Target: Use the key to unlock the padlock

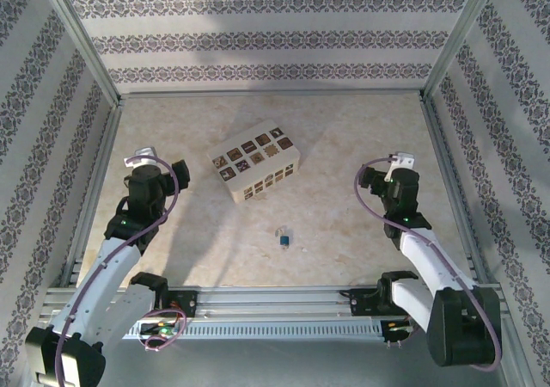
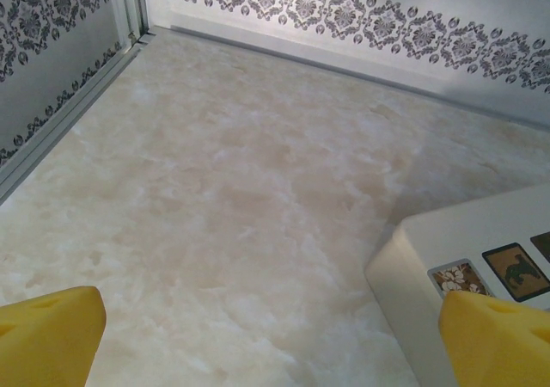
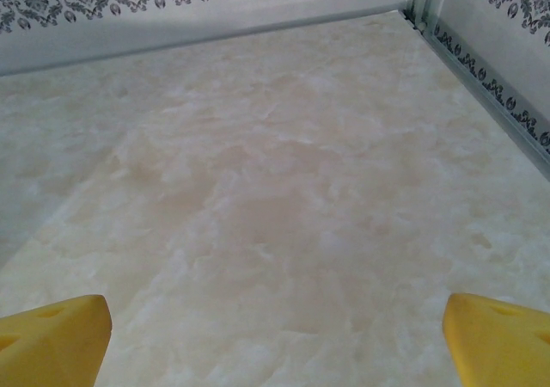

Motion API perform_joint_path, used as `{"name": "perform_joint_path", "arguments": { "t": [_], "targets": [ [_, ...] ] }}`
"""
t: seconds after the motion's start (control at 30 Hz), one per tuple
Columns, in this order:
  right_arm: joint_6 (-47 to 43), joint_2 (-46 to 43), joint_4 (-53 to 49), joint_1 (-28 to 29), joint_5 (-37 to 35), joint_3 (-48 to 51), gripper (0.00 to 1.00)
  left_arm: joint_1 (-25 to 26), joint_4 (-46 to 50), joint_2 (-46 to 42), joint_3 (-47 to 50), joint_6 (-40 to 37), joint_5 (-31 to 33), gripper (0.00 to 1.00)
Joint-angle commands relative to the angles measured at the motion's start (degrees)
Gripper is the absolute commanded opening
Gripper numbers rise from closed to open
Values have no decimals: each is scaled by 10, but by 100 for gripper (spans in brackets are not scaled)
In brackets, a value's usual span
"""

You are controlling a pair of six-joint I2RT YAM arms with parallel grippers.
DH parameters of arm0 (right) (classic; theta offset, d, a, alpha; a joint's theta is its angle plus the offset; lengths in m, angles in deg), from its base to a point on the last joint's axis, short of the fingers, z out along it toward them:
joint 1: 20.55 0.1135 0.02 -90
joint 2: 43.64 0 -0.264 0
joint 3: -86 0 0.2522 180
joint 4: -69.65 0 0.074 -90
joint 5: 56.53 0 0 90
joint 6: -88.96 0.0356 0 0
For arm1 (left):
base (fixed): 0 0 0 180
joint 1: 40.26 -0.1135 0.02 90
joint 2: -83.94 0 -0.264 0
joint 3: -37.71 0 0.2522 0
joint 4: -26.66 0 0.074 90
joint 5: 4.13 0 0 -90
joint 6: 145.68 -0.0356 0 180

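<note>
Table: is giving open marble-look surface on all sides; patterned walls are closing off the back, left and right.
Box: is sitting mid-table, the only obstacle, near the left arm's inward path.
Left gripper: is hovering, jaws spread wide, empty.
Right gripper: is hovering, jaws wide apart, empty, with bare table ahead.
Padlock: is lying between the arms, on the near side of the box; the key is too small to make out. Judging as the pre-grasp step: the next move is calling for both grippers to reach inward and down.

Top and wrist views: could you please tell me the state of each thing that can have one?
Left end effector: open, empty, beside the box.
Right end effector: open, empty, over bare table.
Box: resting on the table, untouched.
Blue item: lying between the arms, ungripped; too small to tell lock from key.
</note>
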State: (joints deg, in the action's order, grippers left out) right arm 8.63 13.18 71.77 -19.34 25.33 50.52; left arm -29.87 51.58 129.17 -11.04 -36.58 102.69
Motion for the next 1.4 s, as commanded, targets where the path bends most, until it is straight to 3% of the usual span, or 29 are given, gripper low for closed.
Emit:
{"name": "perform_joint_path", "arguments": {
  "t": [0.0,0.2,0.43,0.77,1.03,1.37],
  "targets": [
    [-18,25,99,-9,-15,31,99,-7,-9,-12,9,-20,7,99],
    [-32,97,183,-12,5,42,98,-6,-17,-13,12,-37,12,99],
    [-56,162,322,-14,43,61,98,-8,-2,-2,7,-130,70,99],
    [-62,317,505,-17,79,67,98,-15,-55,5,45,-177,65,99],
    [-56,306,394,-25,84,24,98,-19,-113,19,76,-185,68,99],
    [-60,308,400,-21,78,23,99,-38,-311,105,147,-219,7,99]
  ]
}}
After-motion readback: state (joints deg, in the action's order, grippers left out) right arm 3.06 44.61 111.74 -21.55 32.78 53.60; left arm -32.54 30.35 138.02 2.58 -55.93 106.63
